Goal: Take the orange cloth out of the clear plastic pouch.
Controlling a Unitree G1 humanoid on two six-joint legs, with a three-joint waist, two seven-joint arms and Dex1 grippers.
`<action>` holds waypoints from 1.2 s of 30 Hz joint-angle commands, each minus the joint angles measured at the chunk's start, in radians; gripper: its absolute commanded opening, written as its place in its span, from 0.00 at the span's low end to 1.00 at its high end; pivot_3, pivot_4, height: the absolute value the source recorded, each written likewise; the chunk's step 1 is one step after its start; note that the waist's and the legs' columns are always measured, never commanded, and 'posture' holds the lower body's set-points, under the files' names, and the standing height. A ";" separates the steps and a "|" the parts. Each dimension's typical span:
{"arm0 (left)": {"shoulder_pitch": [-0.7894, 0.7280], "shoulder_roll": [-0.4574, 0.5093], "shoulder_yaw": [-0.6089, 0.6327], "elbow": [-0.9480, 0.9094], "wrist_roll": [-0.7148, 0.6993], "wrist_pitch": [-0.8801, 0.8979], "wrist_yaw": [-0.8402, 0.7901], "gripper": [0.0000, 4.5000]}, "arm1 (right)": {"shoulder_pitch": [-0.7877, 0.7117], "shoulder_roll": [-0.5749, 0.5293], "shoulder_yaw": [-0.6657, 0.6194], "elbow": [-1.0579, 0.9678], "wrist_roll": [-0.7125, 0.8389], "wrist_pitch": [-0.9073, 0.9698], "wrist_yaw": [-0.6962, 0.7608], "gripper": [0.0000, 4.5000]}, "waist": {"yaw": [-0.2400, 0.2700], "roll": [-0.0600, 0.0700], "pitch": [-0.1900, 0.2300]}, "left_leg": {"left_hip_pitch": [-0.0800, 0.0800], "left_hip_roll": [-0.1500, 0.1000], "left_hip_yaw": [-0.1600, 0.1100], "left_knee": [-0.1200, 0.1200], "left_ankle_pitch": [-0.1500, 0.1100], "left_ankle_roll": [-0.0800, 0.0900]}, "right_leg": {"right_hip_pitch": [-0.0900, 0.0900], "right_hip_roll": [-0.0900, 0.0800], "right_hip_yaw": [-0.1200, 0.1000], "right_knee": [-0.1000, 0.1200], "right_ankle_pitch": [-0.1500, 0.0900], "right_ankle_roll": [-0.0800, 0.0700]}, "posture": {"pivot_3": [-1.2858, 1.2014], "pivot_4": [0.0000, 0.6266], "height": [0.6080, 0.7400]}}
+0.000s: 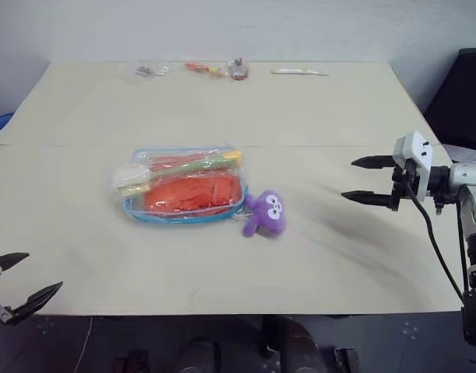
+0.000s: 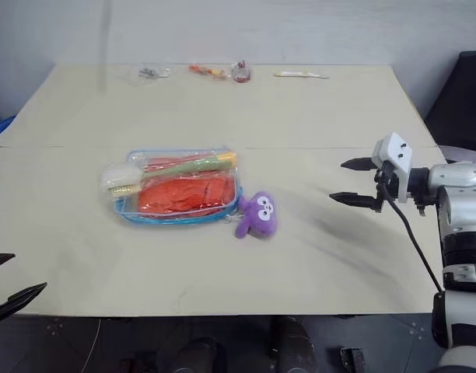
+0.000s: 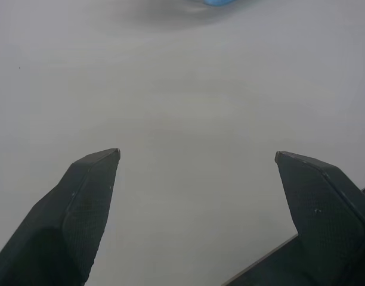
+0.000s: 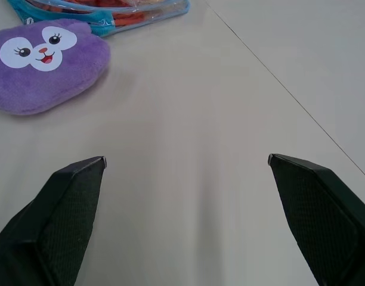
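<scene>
The clear plastic pouch [image 1: 183, 186] with light blue trim lies flat near the middle of the beige table [image 1: 316, 109]. Inside it I see the wrinkled orange cloth [image 1: 193, 193], with a brush and some coloured sticks packed along its far side. My right gripper [image 1: 356, 179] hovers open over the table's right part, well to the right of the pouch, fingers pointing toward it. My left gripper [image 1: 28, 276] is open at the table's near left corner, far from the pouch. The pouch's blue edge [image 4: 141, 16] shows in the right wrist view.
A small purple plush toy [image 1: 265, 214] lies against the pouch's near right corner, between it and my right gripper. Several tiny clear bags [image 1: 148, 71] and small items [image 1: 215, 70] line the table's far edge, with a white stick [image 1: 299, 71] beside them. A black chair [image 1: 463, 97] stands at the right.
</scene>
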 commanded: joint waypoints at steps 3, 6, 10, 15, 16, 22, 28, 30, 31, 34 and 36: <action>0.001 -0.001 0.013 0.002 0.004 -0.018 -0.003 0.99 | -0.023 -0.019 -0.029 0.003 0.015 -0.003 0.001 1.00 | -0.002 0.000 0.000 | 0.001 0.000 0.002 0.000 0.000 -0.001 | -0.001 0.001 0.001 0.001 0.000 0.000 | 0.52 0.24 1.00; -0.004 -0.004 0.011 0.003 0.004 -0.013 0.006 0.99 | -0.024 -0.019 -0.029 0.004 0.014 -0.006 -0.001 1.00 | -0.003 0.000 0.000 | 0.001 0.000 0.004 0.000 -0.001 -0.001 | -0.001 0.002 0.002 0.001 0.000 0.000 | 0.52 0.24 1.00; -0.010 -0.003 0.007 0.003 -0.005 -0.006 0.005 0.99 | -0.026 -0.015 -0.028 0.008 0.012 -0.009 -0.005 1.00 | -0.003 0.000 0.000 | 0.001 0.000 0.006 0.000 -0.001 -0.001 | -0.003 0.003 0.003 0.002 0.000 0.000 | 0.52 0.24 1.00; -0.016 -0.003 0.005 0.004 -0.015 0.009 0.005 0.99 | -0.025 -0.014 -0.028 0.007 0.019 0.018 -0.005 1.00 | 0.000 0.000 0.000 | 0.001 0.000 0.010 0.000 -0.001 -0.001 | -0.006 0.004 0.007 0.004 0.000 0.000 | 0.52 0.24 1.00; -0.018 -0.003 0.005 0.003 -0.017 0.012 0.006 0.99 | -0.025 -0.014 -0.029 0.006 0.020 0.027 -0.006 1.00 | 0.000 0.000 0.000 | 0.001 0.000 0.011 0.000 -0.001 -0.001 | -0.007 0.004 0.008 0.005 0.000 0.000 | 0.52 0.24 1.00; -0.036 -0.009 0.000 0.002 -0.025 0.014 0.013 0.99 | -0.020 -0.012 -0.035 -0.006 0.031 0.051 -0.004 1.00 | -0.002 0.000 0.000 | 0.000 0.000 0.017 0.000 -0.001 -0.002 | -0.013 0.006 0.014 0.009 0.000 -0.001 | 0.52 0.24 1.00; -0.086 0.025 -0.029 -0.009 -0.061 0.025 -0.011 0.99 | 0.010 -0.007 -0.038 -0.064 0.062 0.093 0.002 1.00 | -0.002 0.000 0.000 | 0.001 0.001 0.021 0.000 -0.001 -0.002 | -0.015 0.008 0.019 0.010 0.000 -0.001 | 0.52 0.24 1.00; -0.124 0.052 -0.039 -0.022 -0.090 0.051 -0.016 0.99 | 0.034 -0.005 -0.042 -0.113 0.079 0.112 -0.002 1.00 | 0.002 0.000 0.000 | 0.001 0.001 0.021 0.001 -0.001 -0.002 | -0.015 0.008 0.020 0.010 0.000 -0.001 | 0.52 0.24 1.00; -0.152 0.070 -0.048 -0.028 -0.100 0.063 -0.013 0.99 | 0.047 -0.002 -0.042 -0.145 0.086 0.118 -0.008 1.00 | 0.004 0.000 0.000 | 0.001 0.001 0.021 0.001 -0.001 -0.002 | -0.015 0.009 0.020 0.011 0.000 -0.001 | 0.52 0.24 1.00; -0.290 0.148 -0.115 -0.024 -0.120 0.103 0.018 0.99 | 0.093 0.015 -0.045 -0.288 0.120 0.150 -0.035 1.00 | 0.005 0.000 0.000 | 0.001 0.001 0.021 0.001 -0.001 -0.002 | -0.015 0.009 0.022 0.011 0.001 -0.001 | 0.52 0.24 1.00; -0.426 0.213 -0.199 -0.002 -0.144 0.133 0.026 0.99 | 0.123 0.031 -0.046 -0.422 0.173 0.212 -0.045 1.00 | 0.005 0.000 0.000 | 0.002 0.001 0.021 0.001 -0.001 -0.003 | -0.016 0.009 0.023 0.012 0.001 -0.001 | 0.52 0.24 1.00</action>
